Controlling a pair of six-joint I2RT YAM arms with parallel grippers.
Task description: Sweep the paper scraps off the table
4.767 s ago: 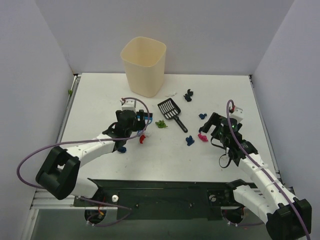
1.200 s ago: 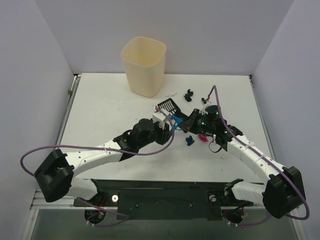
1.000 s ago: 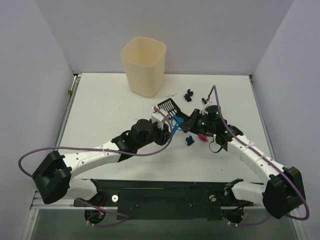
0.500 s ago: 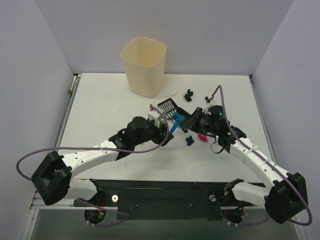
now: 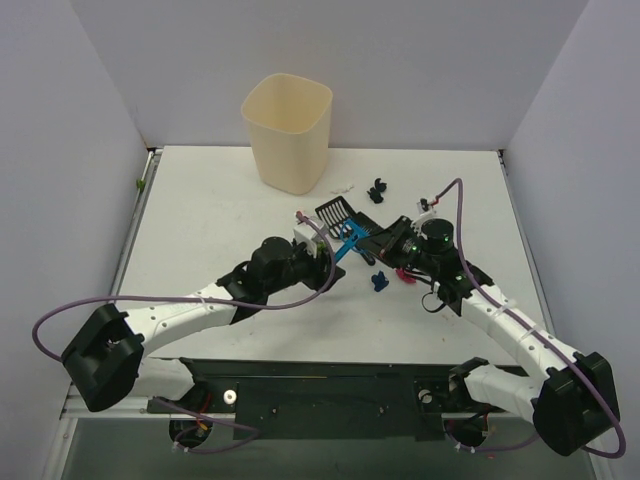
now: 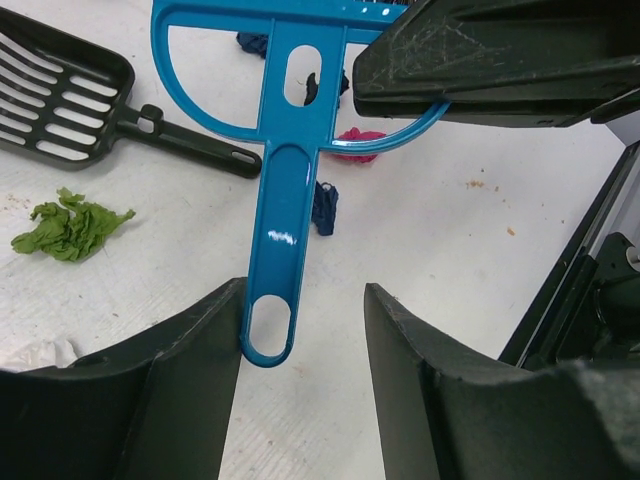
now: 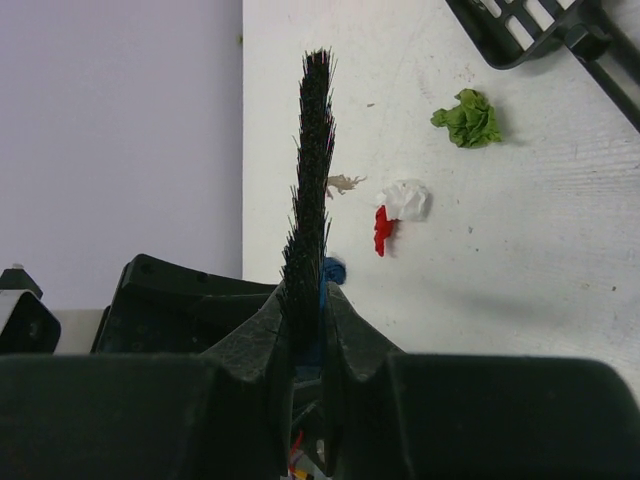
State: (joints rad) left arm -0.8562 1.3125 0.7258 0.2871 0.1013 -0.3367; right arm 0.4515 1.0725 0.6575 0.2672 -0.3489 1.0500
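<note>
The tabletop [image 5: 200, 220] carries the cream bin [image 5: 288, 130] near its far edge, close to the mess, so anything pushed carelessly could bump into it. The two arms meet over the middle, and the left tool [image 6: 305, 295] and right tool [image 7: 305, 300] sit close enough that a small misjudged move could knock them together.

The black scoop [image 6: 60, 95] lies flat beside them and could be nudged. The blue brush [image 6: 295, 170] is the main worry. The right tool is clamped tight on its bristle end, while the left tool stands open with the handle loose between its fingers. Bristles are soft, so the brush may pivot or slip out and scatter what lies below. Held by that end, it also looks unable to sweep.

The paper scraps [image 6: 70, 225] lie around the middle of the tabletop, with one black piece nearer the far edge.

From above, the tools cover part of the middle, so the scraps cannot be counted. The right tool's own fingers hide how much of the brush head they hold. Whether the handle touches one left finger is unclear.
</note>
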